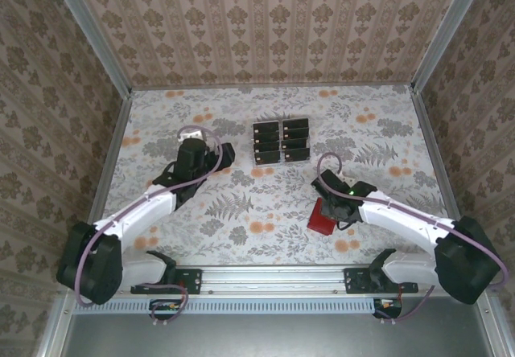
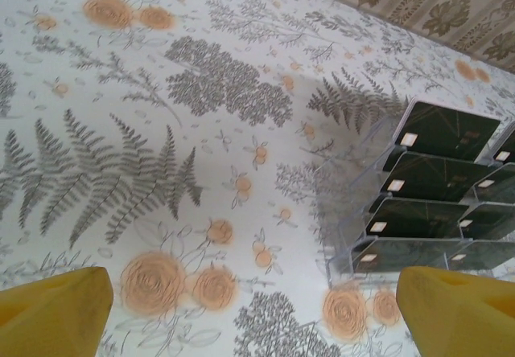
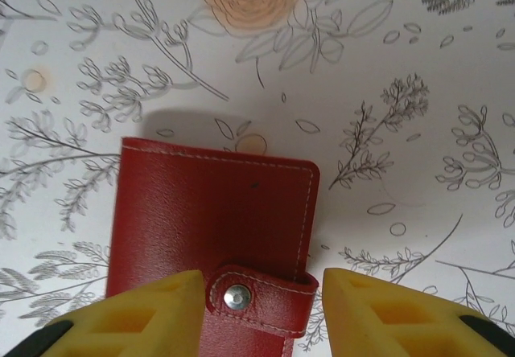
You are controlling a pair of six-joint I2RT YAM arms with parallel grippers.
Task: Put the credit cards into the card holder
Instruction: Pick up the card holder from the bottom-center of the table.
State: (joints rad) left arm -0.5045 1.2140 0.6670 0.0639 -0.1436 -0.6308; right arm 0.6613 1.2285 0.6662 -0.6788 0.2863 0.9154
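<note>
The card holder [image 3: 209, 204] is a red wallet lying shut on the floral table, its snap tab [image 3: 261, 297] fastened; from above, the card holder [image 1: 320, 222] sits right of centre near the front. My right gripper [image 3: 264, 289] has closed in on the tab's two sides, and that same right gripper [image 1: 326, 211] reaches over the wallet from the right. Several black credit cards [image 2: 447, 132] stand in a clear slotted rack [image 2: 346, 212]; overhead, the credit cards [image 1: 281, 141] are at the back middle. My left gripper [image 2: 253, 293] hangs open just left of the rack, holding nothing, and appears overhead as the left gripper [image 1: 228, 157].
Metal rails [image 1: 109, 164] and patterned walls box in the table on three sides. A bar [image 1: 265, 276] with both arm bases runs along the near edge. Bare floral cloth [image 1: 257, 204] lies between the rack and the wallet.
</note>
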